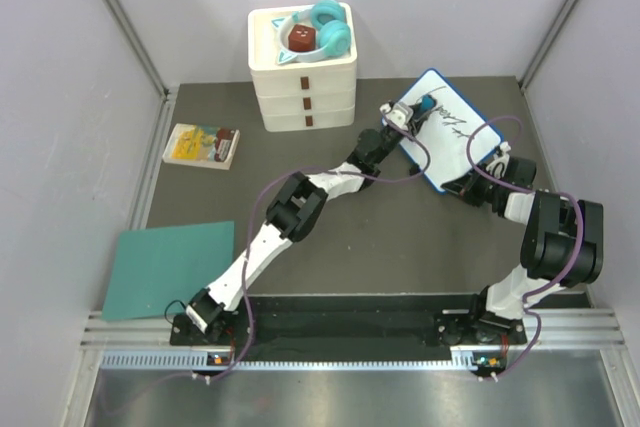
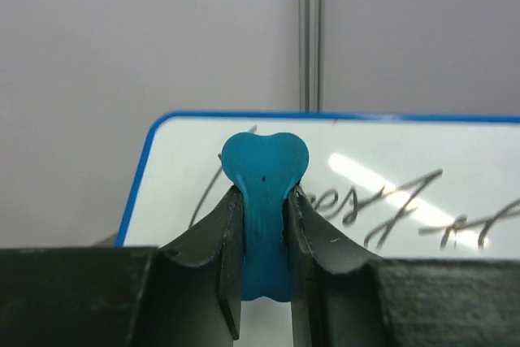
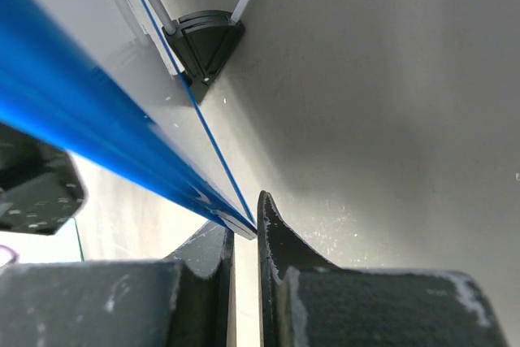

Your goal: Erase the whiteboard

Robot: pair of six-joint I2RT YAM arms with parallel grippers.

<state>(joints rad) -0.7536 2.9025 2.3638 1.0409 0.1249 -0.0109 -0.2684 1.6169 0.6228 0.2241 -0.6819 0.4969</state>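
The whiteboard, white with a blue rim, lies at the back right with black handwriting across it. My left gripper is over its far left end, shut on a teal eraser. In the left wrist view the eraser sticks out between the fingers, just in front of the written board. My right gripper is at the board's near edge. In the right wrist view it is shut on the blue rim. A black foot shows on the board's underside.
A white drawer box stands at the back centre with teal headphones and a dark red object on top. A yellow booklet lies at the left, a flat teal sheet at the near left. Grey walls enclose the table.
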